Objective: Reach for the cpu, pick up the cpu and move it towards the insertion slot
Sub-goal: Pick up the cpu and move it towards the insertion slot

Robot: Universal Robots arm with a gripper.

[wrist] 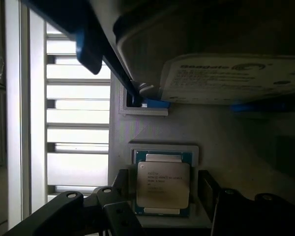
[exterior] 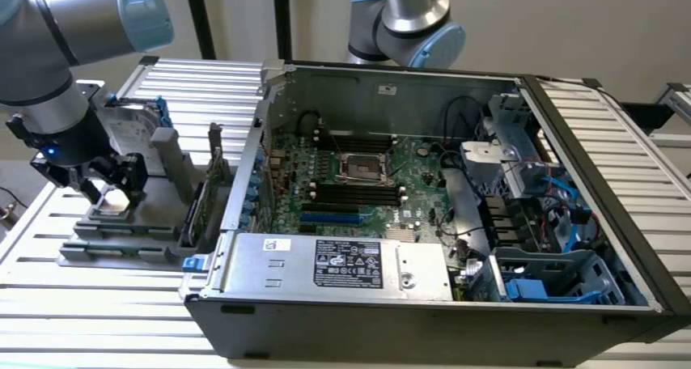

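Fingers (wrist: 207,187) stood apart, flanking cpu (wrist: 163,184); cpu lay flat between them in grey holder (exterior: 119,241); probably light, stiff, fragile underneath; best gripped by opposite edges; insertion slot (exterior: 362,167) well beyond fingers.

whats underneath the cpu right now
The cpu lies flat in a square recess of the grey holder, whose raised rim shows around it. The recess floor directly beneath is covered by the chip, so whatever is there cannot be seen.
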